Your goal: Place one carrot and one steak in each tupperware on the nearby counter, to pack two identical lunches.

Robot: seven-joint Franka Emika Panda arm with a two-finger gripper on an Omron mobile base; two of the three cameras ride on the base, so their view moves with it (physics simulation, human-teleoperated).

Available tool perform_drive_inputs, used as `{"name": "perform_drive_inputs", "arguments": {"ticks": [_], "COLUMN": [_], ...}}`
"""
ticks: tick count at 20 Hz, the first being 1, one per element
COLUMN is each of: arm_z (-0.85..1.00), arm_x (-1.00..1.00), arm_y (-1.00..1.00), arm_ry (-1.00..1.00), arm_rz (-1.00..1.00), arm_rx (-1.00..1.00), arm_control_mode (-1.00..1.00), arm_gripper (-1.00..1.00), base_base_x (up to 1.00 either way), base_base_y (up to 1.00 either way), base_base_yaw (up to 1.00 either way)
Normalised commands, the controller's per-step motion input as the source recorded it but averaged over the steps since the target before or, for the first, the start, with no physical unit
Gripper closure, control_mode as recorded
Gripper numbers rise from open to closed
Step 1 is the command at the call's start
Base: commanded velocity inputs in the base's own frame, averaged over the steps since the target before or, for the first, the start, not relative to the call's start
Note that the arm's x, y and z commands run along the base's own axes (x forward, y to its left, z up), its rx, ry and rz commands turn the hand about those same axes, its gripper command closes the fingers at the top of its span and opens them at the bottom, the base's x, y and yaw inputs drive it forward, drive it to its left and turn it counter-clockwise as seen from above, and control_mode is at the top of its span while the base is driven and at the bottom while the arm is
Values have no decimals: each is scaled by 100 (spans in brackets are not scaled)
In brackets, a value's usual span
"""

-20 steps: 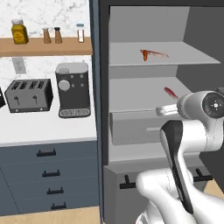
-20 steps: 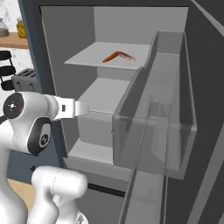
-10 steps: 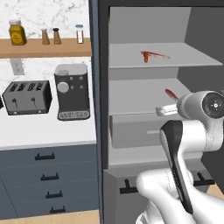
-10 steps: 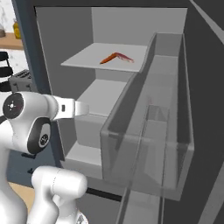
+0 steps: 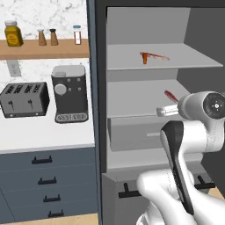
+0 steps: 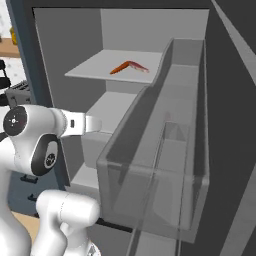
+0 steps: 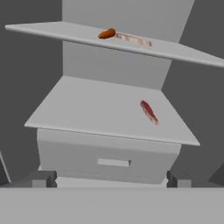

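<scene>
gripper (image 7: 111, 181): I see jaws spread wide, holding nothing | steak (image 7: 148, 112): lies on middle fridge shelf, ahead and right of my hand, long axis running away, angled | carrot (image 7: 107, 33): upper shelf, touching second steak (image 7: 133, 40)

An orange carrot (image 5: 144, 58) touches a red steak (image 5: 157, 56) on the upper grey shelf (image 5: 176, 63) — a second red strip (image 5: 171, 96) lies on the shelf below.

We see open room above the middle shelf (image 7: 87, 109), bare but for one steak (image 7: 148, 111) at its right. The upper shelf (image 7: 183, 50) caps that gap (a carrot (image 7: 106, 33) lies on it). The door bin (image 6: 165, 165) walls the right.
</scene>
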Motion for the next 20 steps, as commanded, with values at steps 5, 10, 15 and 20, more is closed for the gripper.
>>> {"name": "perform_drive_inputs", "arguments": {"ticks": [5, 10, 15, 20], "arm_z": [0, 1, 1, -8], "arm_x": [0, 0, 38, 55], "arm_y": [0, -29, -84, -35], "arm_ry": [0, 0, 1, 5], "arm_rz": [0, 0, -7, -4], "arm_rx": [0, 5, 6, 5], "arm_control_mode": [100, -100, -100, -100], "arm_gripper": [-100, -100, -100, -100], "base_base_x": [12, 0, 0, 0], "base_base_y": [-16, -20, 0, 0], "base_base_yaw": [0, 0, 0, 0]}}
